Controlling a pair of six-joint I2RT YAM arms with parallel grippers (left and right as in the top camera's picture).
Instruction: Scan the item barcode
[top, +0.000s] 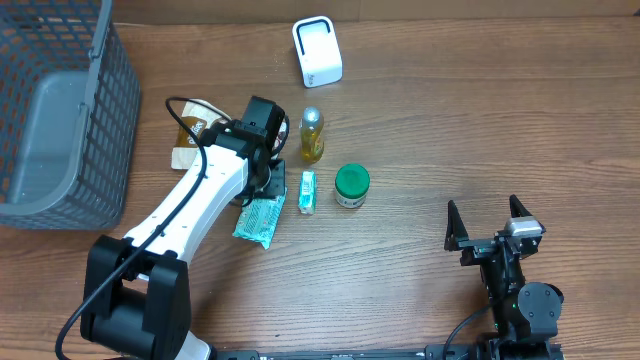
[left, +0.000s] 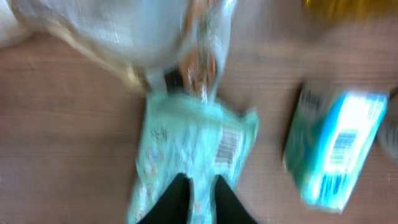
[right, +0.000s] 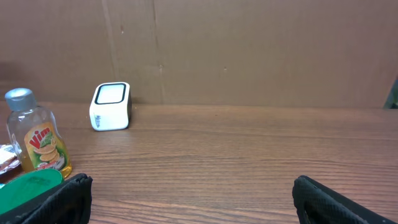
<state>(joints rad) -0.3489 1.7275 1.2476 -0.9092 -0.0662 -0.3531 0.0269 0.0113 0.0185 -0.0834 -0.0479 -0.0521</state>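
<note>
Mint-green crinkled plastic packet (top: 258, 220) lies barcode-up on the wooden bench (top: 450, 120), left of centre. The left end effector (left: 198, 185) is nearly shut above it, though the view is blurred. At the near right, the right end effector (top: 490, 225) stands wide open.

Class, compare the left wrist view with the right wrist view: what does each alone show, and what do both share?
Left wrist only: the left gripper nearly shut above a mint-green pouch with its barcode up, a teal box beside it. Right wrist only: the open right gripper, the white scanner, a green lid. Both: the wooden table, and perhaps the yellow bottle, only a blur in the left wrist view.
</note>
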